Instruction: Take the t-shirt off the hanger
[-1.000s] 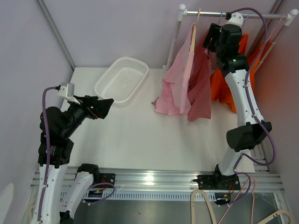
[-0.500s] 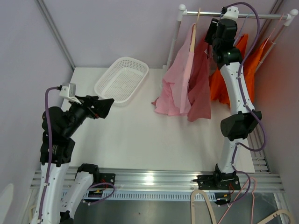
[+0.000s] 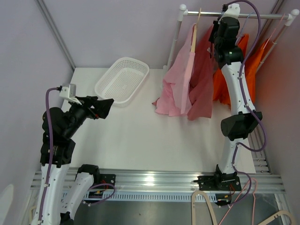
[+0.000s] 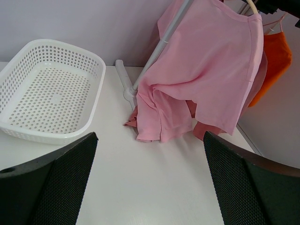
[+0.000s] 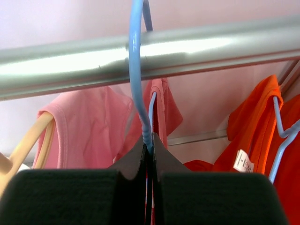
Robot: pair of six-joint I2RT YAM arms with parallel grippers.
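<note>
— Blue hanger, hook over the steel rail. We log the right end effector pinched tight on its neck just under the bar, pads flat on the wire.
— Agreed. T-shirt?
— Rose t-shirt hangs straight below that end effector. It is squeezed between the pink t-shirt on the wooden hanger and the orange garments. The wrist view hides the blue hanger's shoulders, so we can't confirm how it sits on them.
— Edges, room?
— Tight up there: cloth touching on both sides, back wall close behind the rail, right wall near the orange ones. The rack's upright stands just left of the pink one. Pink hem lies bunched on the worktop beside the rack foot. Rose hem hangs about worktop level, contact unclear.
— Left side?
— Left end effector spread wide, holding nothing, raised over the worktop's left part, pointing towards the clothes. White basket sits at the far left corner, near it, apart from the clothes. A broad stretch of white worktop lies between basket, clothes and near edge.
— Room?
— Lilac walls, white frame posts. An aluminium beam runs along the near edge and carries both bases. Pale hangers lie below it at the right.
</note>
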